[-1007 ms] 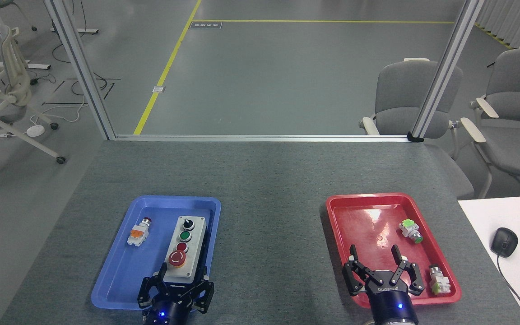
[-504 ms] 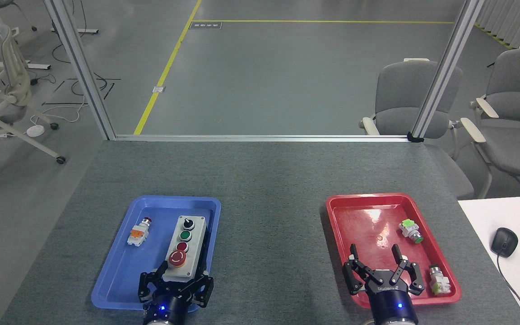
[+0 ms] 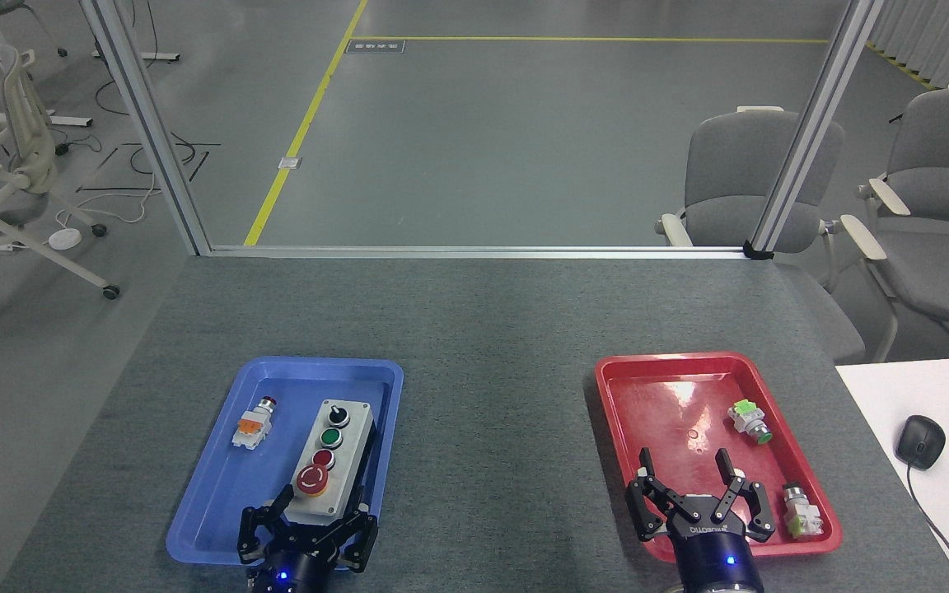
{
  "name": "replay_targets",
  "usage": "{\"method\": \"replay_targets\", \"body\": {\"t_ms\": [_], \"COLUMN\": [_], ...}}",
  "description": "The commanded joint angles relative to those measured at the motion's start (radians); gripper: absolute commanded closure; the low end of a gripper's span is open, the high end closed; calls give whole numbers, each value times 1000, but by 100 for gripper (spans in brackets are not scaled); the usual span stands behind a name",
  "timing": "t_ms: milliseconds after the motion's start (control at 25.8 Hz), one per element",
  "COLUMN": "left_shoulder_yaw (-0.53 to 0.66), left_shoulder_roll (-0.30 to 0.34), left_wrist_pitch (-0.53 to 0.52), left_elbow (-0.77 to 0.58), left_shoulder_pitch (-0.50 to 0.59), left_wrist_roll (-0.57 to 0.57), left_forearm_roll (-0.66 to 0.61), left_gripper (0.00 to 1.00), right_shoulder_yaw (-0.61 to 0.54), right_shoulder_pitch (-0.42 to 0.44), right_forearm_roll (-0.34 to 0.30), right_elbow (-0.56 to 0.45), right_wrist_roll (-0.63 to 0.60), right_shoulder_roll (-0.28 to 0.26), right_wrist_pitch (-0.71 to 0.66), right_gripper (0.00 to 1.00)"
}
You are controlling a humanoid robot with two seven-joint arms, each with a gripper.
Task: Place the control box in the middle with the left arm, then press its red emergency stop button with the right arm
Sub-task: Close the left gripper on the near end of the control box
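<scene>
The left gripper (image 3: pixel 322 504) clasps the near end of the control box (image 3: pixel 328 461), its black fingers (image 3: pixel 282 501) set on either side of the grey housing inside the blue tray (image 3: pixel 219 494). The box lies lengthwise in the tray's right half — black knob farthest away, then the green and smaller red buttons, with the red emergency stop button (image 3: pixel 312 480) nearest the gripper. Whether the box sits flat on the tray floor or is slightly raised cannot be told from this angle. A small orange-and-white switch (image 3: pixel 252 424) lies to its left. The middle (image 3: pixel 495 412) of the grey felt table is bare between the two trays. The right gripper (image 3: pixel 684 473) hovers over the red tray (image 3: pixel 623 412) (two small switches (image 3: pixel 750 421) lie there) — jaws spread wide, holding nothing.
</scene>
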Motion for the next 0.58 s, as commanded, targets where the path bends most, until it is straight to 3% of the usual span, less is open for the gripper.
{"method": "replay_targets", "body": {"t_ms": [0,542], "left_shoulder_yaw": [6,6], "left_shoulder_roll": [2,2], "left_wrist_pitch": [-3,-20], "left_elbow": [-50,-130], "left_shoulder_pitch": [25,74], "left_wrist_roll": [1,30], "left_forearm_roll": [1,28], "left_gripper": [1,1], "right_shoulder_yaw": [-3,0], "right_shoulder_pitch": [1,3], "right_forearm_roll": [-1,8], "right_elbow": [3,2], "right_wrist_roll": [-10,-10], "right_shoulder_roll": [-5,1], "right_wrist_pitch": [3,2], "right_gripper": [3,3]}}
